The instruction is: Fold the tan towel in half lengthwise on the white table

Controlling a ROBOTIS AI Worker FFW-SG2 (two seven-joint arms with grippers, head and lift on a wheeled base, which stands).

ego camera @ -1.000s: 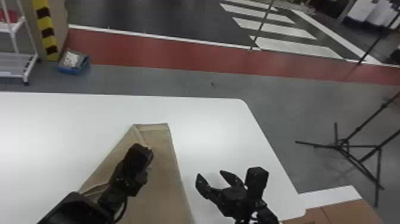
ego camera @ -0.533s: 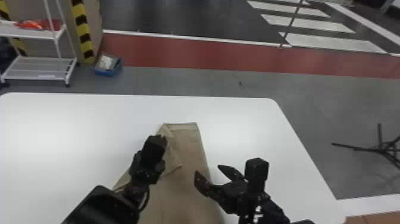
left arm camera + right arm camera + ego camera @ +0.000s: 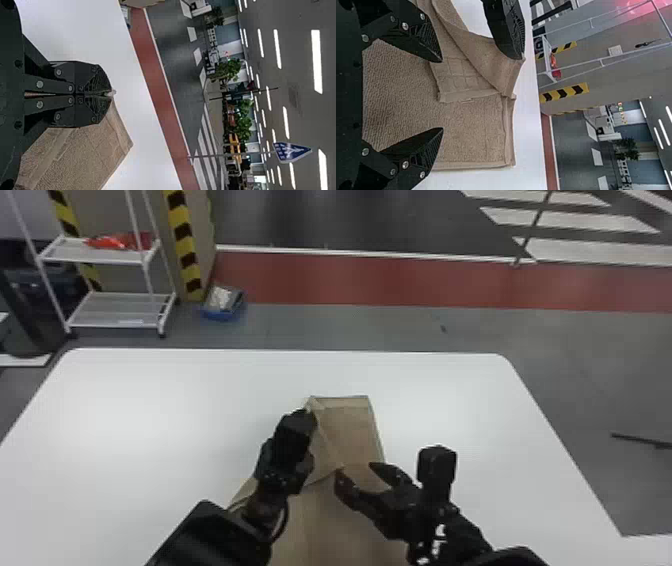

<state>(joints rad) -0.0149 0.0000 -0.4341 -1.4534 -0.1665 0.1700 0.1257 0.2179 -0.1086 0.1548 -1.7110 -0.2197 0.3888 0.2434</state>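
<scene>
One towel corner (image 3: pixel 517 66) sits pinched in the left gripper (image 3: pixel 295 442); the right gripper (image 3: pixel 357 471) hangs over the towel (image 3: pixel 350 430), fingers wide apart.

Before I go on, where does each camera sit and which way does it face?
Head view: on the robot's head, facing forward and down at the white table; left arm and right arm show.
Left wrist view: on that wrist, looking past the left claw, shut on the tan towel, toward a blue sign.
Right wrist view: on that wrist, looking over the towel past the open right claw toward the white rack; left claw shows too.
Head and right wrist views share towel, table and rack.
</scene>
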